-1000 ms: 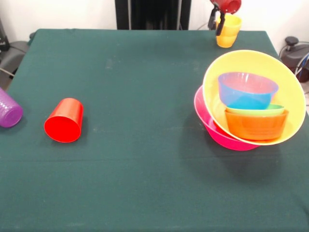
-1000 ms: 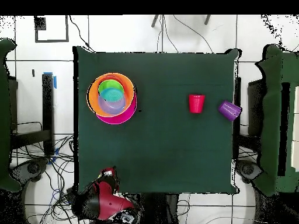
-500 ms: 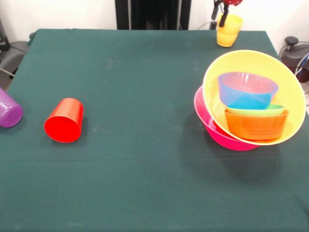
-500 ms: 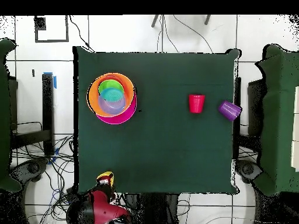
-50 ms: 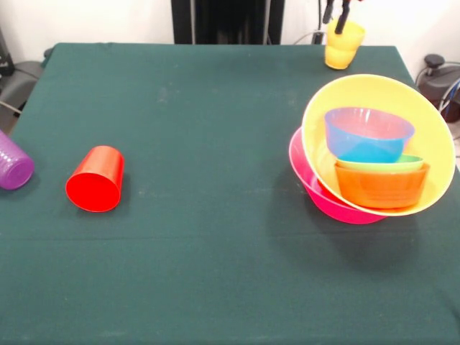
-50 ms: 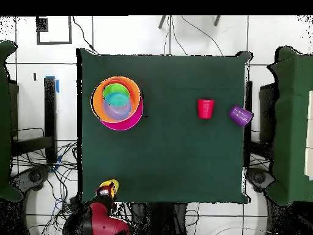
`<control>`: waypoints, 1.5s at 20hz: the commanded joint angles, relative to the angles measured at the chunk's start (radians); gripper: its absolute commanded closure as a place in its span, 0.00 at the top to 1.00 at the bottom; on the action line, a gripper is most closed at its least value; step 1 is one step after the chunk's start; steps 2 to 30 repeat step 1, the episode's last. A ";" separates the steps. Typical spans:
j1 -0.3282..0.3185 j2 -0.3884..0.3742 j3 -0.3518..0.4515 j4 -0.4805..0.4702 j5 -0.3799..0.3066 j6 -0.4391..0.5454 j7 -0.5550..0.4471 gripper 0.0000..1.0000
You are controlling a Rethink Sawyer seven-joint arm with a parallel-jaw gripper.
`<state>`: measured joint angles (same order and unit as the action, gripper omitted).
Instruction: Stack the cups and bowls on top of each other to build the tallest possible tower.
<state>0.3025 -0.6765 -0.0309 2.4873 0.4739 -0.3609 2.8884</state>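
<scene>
Currently open gripper [image 5: 336,14] at rim of small yellow plastic cup [image 5: 343,46], one finger inside it, at table edge; nested pile of glossy bowls [image 5: 377,151] just nearer camera, red tumbler [image 5: 95,179] and purple tumbler [image 5: 13,162] well apart

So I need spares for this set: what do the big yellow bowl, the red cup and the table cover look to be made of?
Yellow bowl: likely thin glossy plastic; light glows through its wall and the rim shines.
Red cup: apparently smooth plastic, even colour, thin rim; it looks opaque here.
Table cover: seemingly matte dark green cloth or felt, without shine, with faint scuffs.
</scene>
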 commanded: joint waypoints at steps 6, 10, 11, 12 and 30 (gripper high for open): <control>0.028 -0.017 0.060 -0.019 0.095 0.116 0.215 1.00; 0.028 -0.017 0.060 -0.019 0.095 0.116 0.215 1.00; 0.028 -0.017 0.060 -0.019 0.095 0.116 0.215 1.00; 0.028 -0.017 0.060 -0.019 0.095 0.116 0.215 1.00; 0.028 -0.017 0.060 -0.019 0.095 0.116 0.215 1.00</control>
